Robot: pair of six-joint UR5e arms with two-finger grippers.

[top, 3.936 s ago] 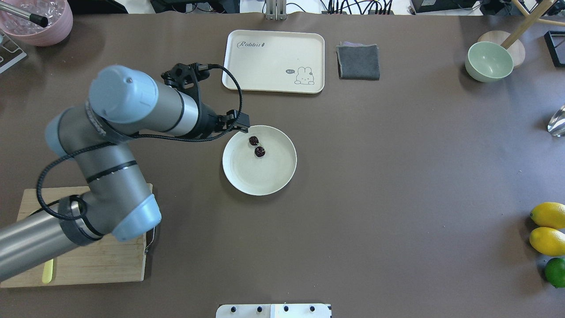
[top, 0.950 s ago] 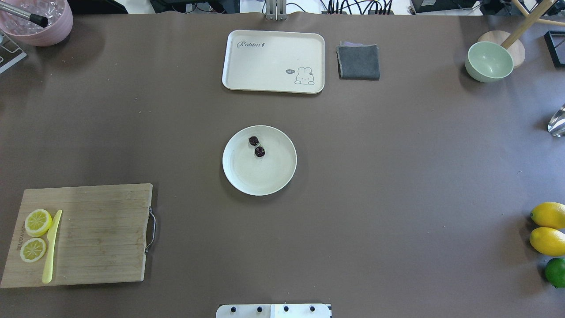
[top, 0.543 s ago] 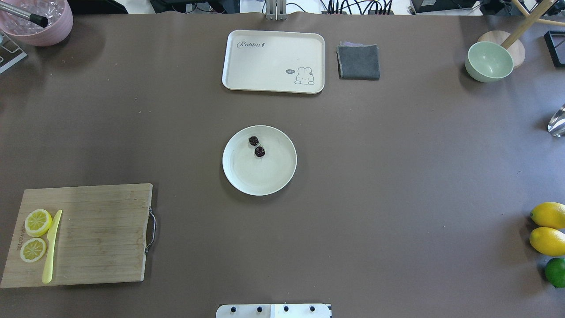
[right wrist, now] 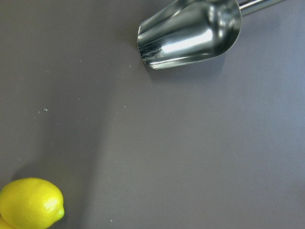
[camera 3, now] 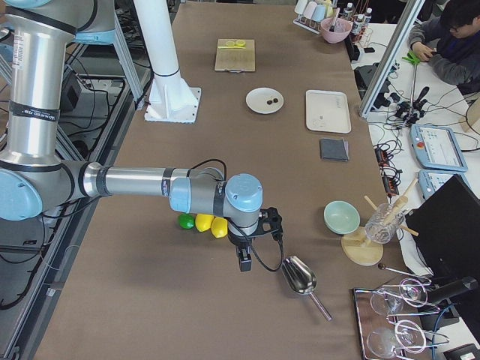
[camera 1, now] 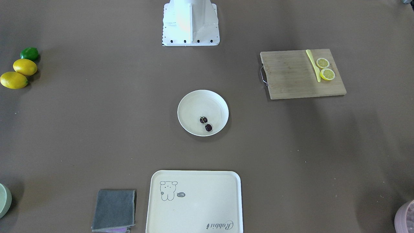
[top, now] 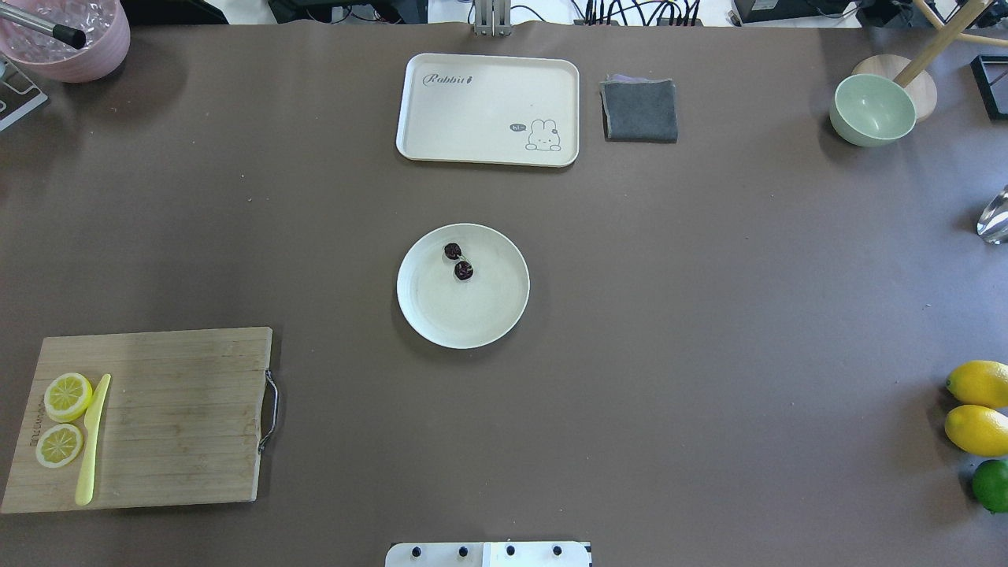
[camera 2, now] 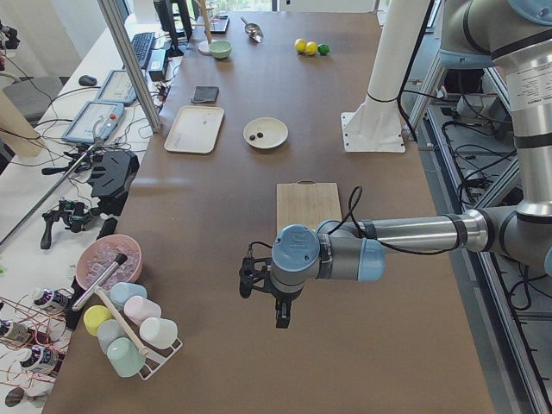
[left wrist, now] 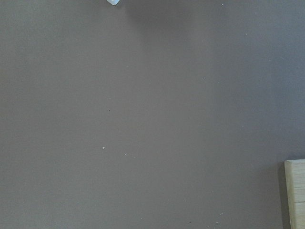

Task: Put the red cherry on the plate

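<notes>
cherry: red cherry (top: pixel 458 261) lies in plate (top: pixel 480 329), near its far rim | claws: left claw (camera 2: pixel 279 312) and right claw (camera 3: pixel 244 260) hang over the bench (top: pixel 709 315) ends, open or closed I cannot tell | advice: task looks done; keep arms away from plate

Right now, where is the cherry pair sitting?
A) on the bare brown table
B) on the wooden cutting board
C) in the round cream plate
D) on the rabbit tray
C: the cherry pair lies inside the round cream plate, off centre within its rim, and nothing is touching it.
</notes>
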